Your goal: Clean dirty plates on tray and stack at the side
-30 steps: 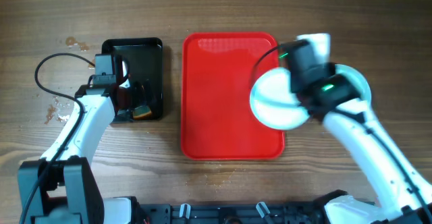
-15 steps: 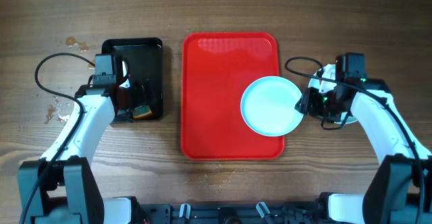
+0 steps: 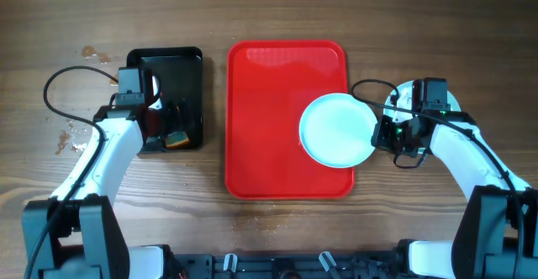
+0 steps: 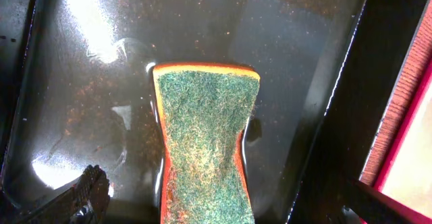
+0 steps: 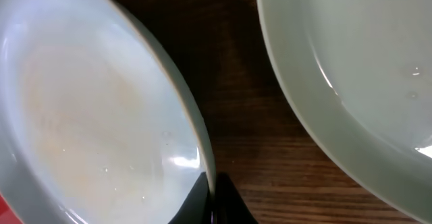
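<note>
Overhead view: on a wooden table (image 3: 437, 27), a large bright red rectangular plastic tray (image 3: 269, 86) lies in the middle, its long axis running away from the robot. A round pale blue-white plate (image 3: 336, 130) lies flat and face up on the tray's right side, overhanging the right rim. Being round, it has no long axis. The right gripper (image 3: 381, 134) sits just right of this plate. In the right wrist view its dark fingertips (image 5: 196, 197) are pinched together on the thin rim. A second plate of the same kind (image 5: 351, 62) rests on the wood beside the gripper, near the held one but apart from it. A faint beige smear shows on the held plate. The left gripper (image 4: 229, 200), jaws wide apart, hovers over a green-topped sponge (image 4: 206, 136) in a smaller black rectangular tray (image 3: 189, 69), well apart from the plates.
</note>
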Available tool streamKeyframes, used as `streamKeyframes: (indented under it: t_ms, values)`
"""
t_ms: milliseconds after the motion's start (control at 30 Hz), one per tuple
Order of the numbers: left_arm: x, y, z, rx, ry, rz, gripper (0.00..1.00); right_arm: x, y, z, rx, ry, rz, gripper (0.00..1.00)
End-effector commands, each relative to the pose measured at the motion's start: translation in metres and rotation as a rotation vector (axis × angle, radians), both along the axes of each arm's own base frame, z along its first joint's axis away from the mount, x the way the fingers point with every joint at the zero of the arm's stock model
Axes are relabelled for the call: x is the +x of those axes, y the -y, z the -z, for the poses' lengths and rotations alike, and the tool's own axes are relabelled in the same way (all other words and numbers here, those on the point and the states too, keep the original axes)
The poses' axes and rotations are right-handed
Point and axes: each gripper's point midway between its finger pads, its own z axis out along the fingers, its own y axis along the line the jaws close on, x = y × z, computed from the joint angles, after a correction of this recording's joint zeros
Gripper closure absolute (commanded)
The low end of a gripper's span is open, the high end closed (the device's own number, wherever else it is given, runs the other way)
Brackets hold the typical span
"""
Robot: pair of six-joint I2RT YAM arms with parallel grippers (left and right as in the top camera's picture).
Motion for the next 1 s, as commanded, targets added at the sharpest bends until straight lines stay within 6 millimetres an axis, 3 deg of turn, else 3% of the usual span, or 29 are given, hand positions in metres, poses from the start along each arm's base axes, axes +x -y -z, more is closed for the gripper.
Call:
streamKeyframes:
  t_ms: [0, 67, 267, 367, 467, 533, 600, 833, 900, 967]
  values:
    - [0.0, 0.001, -0.002, -0.01, 0.009, 0.013, 0.0, 0.016, 0.0, -0.04, -0.006, 0.12, -0.004, 0.96]
    - [0.0, 0.001, -0.002, -0.01, 0.009, 0.013, 0.0, 0.022, 0.008, -0.074, -0.116, 0.226, -0.004, 0.96]
    - [0.0, 0.001, -0.002, -0.01, 0.009, 0.013, 0.0, 0.009, -0.017, -0.19, -0.592, 0.682, -0.018, 0.96]
    - [0.0, 0.001, -0.002, -0.01, 0.008, 0.013, 0.0, 0.008, -0.043, -0.22, -0.826, 0.837, -0.101, 0.96]
    - [0.0, 0.001, -0.002, -0.01, 0.009, 0.013, 0.0, 0.015, -0.082, -0.227, -1.105, 0.899, -0.313, 0.96]
    - [0.0, 0.001, -0.002, -0.01, 0.008, 0.013, 0.0, 0.015, -0.093, -0.232, -1.311, 0.899, -0.327, 0.96]
    - [0.0, 0.001, -0.002, -0.01, 0.009, 0.013, 0.0, 0.015, -0.103, -0.23, -1.403, 0.896, -0.323, 0.96]
    - [0.0, 0.001, -0.002, -0.01, 0.009, 0.013, 0.0, 0.02, -0.112, -0.231, -1.385, 0.919, -0.312, 0.96]
    - [0.0, 0.001, -0.002, -0.01, 0.009, 0.013, 0.0, 0.023, -0.121, -0.224, -1.309, 0.939, -0.341, 0.96]
    - [0.0, 0.001, -0.002, -0.01, 0.008, 0.013, 0.0, 0.032, -0.116, -0.207, -1.187, 0.921, -0.317, 0.96]
